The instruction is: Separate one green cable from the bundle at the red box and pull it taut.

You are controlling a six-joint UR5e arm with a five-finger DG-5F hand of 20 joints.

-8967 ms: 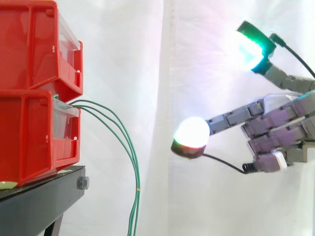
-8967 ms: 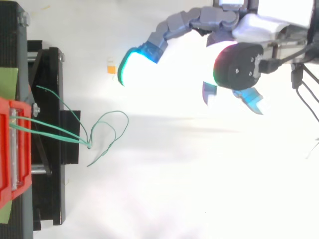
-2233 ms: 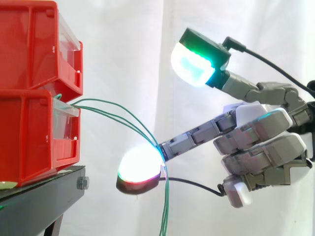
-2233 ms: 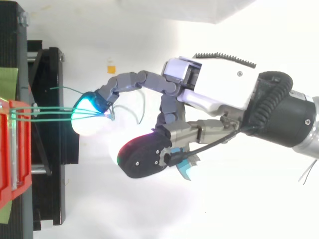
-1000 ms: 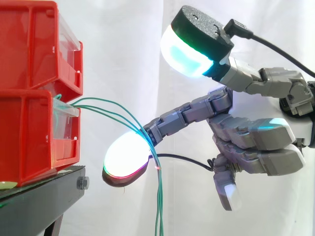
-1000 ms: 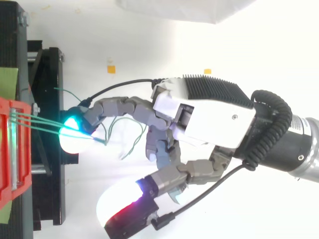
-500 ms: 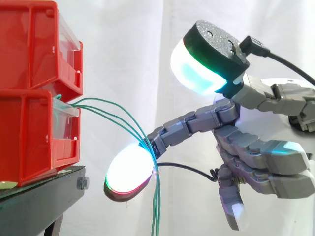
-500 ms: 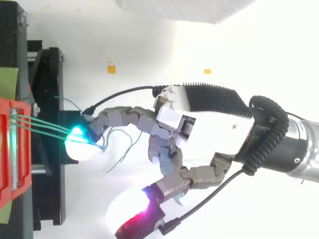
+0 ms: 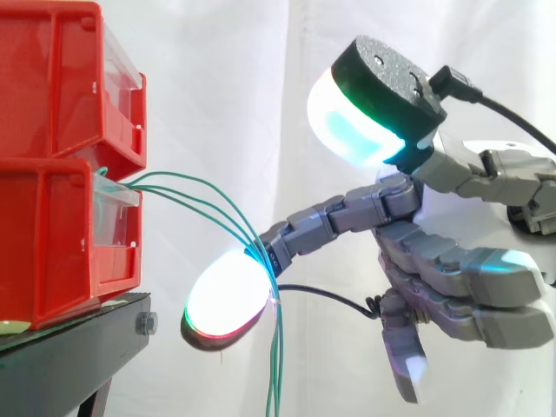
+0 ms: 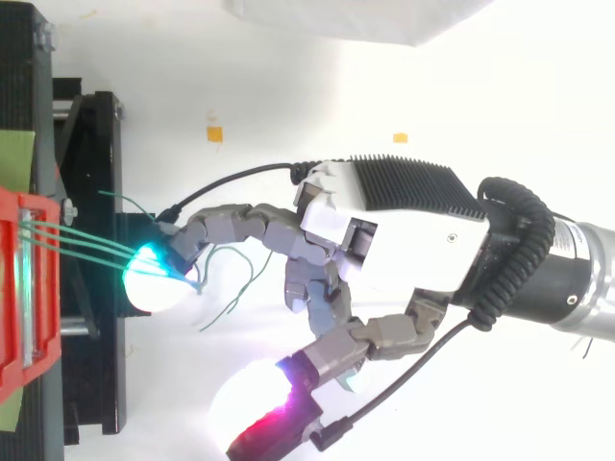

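The hand (image 10: 404,245) comes in from the right with its fingers spread well apart: an outstretched finger lays its white-glowing pad (image 9: 228,298) against the green cables (image 10: 82,242), a cyan-glowing pad (image 9: 360,122) stands high above it, and nothing is pinched between them. The green cables leave the clear front of the lower red box (image 9: 52,234) on the black stand (image 9: 74,352), arch rightward, meet at that finger just behind its pad and hang straight down
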